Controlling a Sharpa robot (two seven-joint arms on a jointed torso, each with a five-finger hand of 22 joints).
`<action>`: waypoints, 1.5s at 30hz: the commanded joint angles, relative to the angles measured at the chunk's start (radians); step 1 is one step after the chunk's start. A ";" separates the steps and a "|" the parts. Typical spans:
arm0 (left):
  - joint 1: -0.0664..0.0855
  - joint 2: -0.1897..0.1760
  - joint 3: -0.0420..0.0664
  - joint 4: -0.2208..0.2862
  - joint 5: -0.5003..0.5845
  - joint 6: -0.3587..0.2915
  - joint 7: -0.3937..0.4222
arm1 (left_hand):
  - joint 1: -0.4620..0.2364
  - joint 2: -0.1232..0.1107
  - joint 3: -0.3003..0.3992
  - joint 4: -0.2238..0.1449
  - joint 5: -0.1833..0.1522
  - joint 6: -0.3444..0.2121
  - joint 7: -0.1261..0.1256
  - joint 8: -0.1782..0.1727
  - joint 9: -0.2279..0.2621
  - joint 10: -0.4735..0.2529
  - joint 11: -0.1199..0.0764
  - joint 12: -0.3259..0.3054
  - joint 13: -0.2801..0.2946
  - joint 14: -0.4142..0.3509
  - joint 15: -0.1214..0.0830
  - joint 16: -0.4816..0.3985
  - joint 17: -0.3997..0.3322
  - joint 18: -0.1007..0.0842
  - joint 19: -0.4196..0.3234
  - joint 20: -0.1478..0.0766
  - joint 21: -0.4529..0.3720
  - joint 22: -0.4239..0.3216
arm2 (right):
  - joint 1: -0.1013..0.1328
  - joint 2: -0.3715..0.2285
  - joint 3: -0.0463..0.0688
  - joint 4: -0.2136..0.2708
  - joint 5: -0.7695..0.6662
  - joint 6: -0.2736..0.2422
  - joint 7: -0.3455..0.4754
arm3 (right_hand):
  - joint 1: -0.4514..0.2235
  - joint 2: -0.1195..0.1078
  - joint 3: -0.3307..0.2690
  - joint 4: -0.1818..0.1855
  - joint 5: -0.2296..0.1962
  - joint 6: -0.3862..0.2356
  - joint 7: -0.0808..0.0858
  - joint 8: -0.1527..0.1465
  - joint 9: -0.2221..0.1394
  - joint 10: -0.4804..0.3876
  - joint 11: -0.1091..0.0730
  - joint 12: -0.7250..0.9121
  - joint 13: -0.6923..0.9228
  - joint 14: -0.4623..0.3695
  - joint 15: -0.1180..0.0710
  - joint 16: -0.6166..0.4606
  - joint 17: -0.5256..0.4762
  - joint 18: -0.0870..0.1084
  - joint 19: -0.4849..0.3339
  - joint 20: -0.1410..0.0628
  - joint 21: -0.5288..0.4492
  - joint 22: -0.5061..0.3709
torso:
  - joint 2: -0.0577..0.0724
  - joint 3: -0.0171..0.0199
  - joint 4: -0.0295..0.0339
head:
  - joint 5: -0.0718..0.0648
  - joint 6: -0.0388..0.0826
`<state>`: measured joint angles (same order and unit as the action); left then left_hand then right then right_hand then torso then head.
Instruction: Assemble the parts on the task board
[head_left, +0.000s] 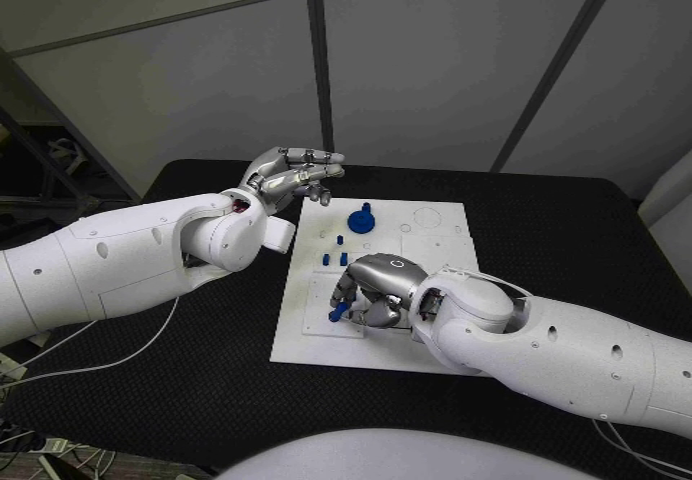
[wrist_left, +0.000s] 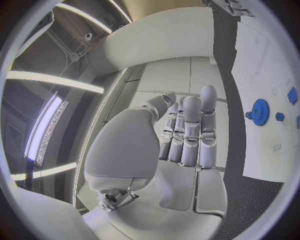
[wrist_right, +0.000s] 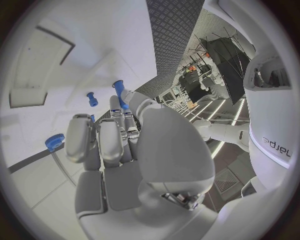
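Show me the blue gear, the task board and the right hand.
blue gear (head_left: 361, 219), head view, on its toothed disc.
task board (head_left: 433, 250), head view, on a bare part.
right hand (head_left: 372, 290), head view, on its back.

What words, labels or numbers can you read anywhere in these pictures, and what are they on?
Only one text shows, and it is cut off: dark lettering on the robot's white body in the right wrist view, too curved and cropped to read with confidence.
The task board carries faint outlines but no legible words or numbers.
The blue parts, the left hand and the right hand bear no readable marks.
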<state>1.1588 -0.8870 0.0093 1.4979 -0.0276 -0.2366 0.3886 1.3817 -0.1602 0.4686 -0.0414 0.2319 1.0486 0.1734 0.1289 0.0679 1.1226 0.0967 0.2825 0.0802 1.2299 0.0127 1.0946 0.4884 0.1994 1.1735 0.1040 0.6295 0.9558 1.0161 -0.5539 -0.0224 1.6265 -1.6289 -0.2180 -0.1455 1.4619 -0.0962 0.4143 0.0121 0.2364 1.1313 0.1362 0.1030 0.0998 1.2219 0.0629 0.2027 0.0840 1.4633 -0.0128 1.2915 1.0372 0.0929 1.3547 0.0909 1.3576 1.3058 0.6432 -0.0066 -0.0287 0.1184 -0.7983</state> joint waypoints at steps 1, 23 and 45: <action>0.002 -0.001 0.001 0.001 0.001 0.012 0.002 | -0.001 0.008 -0.005 0.002 -0.005 -0.005 -0.002 0.003 -0.001 -0.006 -0.001 0.003 0.001 -0.007 -0.001 -0.004 -0.001 -0.016 0.000 0.004 -0.007 -0.002 | 0.001 0.002 -0.001 -0.001 -0.040 0.036 -0.037 | 0.003 -0.004 0.005 0.003 0.002 0.008 0.002 0.004 0.001 0.005 0.000 -0.006 0.002 0.025 -0.004 0.001 -0.001 -0.020 0.004 0.000 0.000 -0.001 | 0.000 0.0003 -0.0005 | 0.002 0.000; 0.002 -0.004 0.001 0.004 0.001 0.015 -0.001 | -0.002 0.008 -0.006 0.003 -0.005 -0.005 -0.002 0.003 -0.001 -0.007 -0.001 0.004 0.001 -0.007 -0.001 -0.005 -0.001 -0.017 0.001 0.004 -0.007 -0.002 | 0.001 0.021 -0.015 0.003 -0.064 0.004 -0.041 | -0.060 -0.061 -0.020 0.028 0.002 -0.193 0.009 -0.043 -0.035 -0.087 0.018 -0.055 -0.007 0.020 0.015 0.012 0.001 -0.012 -0.025 0.019 -0.021 -0.024 | 0.000 -0.0001 0.0005 | 0.001 0.002; 0.002 -0.004 0.001 0.000 0.001 0.020 -0.002 | -0.003 0.009 -0.007 0.003 -0.005 -0.006 -0.002 0.003 -0.001 -0.008 -0.001 0.005 0.001 -0.008 -0.001 -0.006 -0.004 -0.017 0.001 0.004 -0.008 -0.002 | 0.005 -0.150 -0.011 0.148 0.091 -0.220 -0.019 | -0.066 -0.061 -0.054 0.049 0.026 -0.137 0.024 0.019 -0.005 -0.024 0.016 0.023 0.021 0.011 0.011 -0.001 -0.033 -0.008 -0.038 0.016 -0.036 -0.040 | -0.005 -0.0015 -0.0033 | -0.028 0.017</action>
<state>1.1591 -0.8907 0.0094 1.4975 -0.0275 -0.2313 0.3846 1.3817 -0.1602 0.4659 -0.0385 0.2319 1.0487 0.1733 0.1289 0.0679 1.1226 0.0967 0.2825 0.0802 1.2299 0.0127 1.0950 0.4849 0.1995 1.1735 0.1040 0.6256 0.9553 1.0156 -0.6833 -0.0359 1.7599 -1.6434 -0.3719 -0.1696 1.3973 -0.1604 0.3624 0.0586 0.2586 0.9790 0.1575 0.1146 0.0918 1.1881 0.0777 0.2186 0.1020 1.4649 -0.0034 1.2933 1.0069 0.0930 1.3204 0.1073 1.3265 1.2657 0.6407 -0.0060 -0.0310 0.0988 -0.7841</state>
